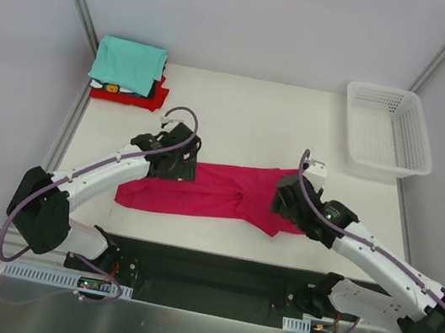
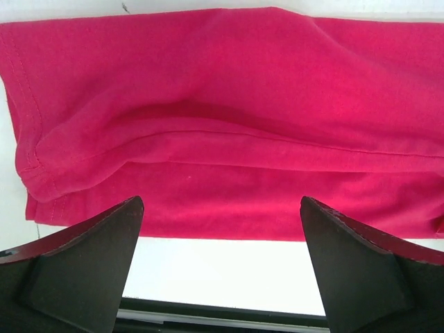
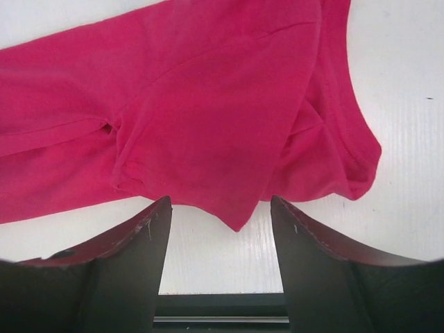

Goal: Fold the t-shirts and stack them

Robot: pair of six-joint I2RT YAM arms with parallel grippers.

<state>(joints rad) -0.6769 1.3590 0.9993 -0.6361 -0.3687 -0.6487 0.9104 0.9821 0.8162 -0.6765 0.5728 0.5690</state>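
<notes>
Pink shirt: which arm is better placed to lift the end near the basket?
Right. The right gripper hangs over that end of the pink shirt, nothing between its fingers; the left gripper is over the opposite end.

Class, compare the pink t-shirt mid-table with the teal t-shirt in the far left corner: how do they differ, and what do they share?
The pink t-shirt is a long, wrinkled band; the teal t-shirt is a compact folded rectangle. The pink t-shirt lies directly on the table; the teal t-shirt tops a pile of other folded shirts. Both are plain-coloured cloth.
</notes>
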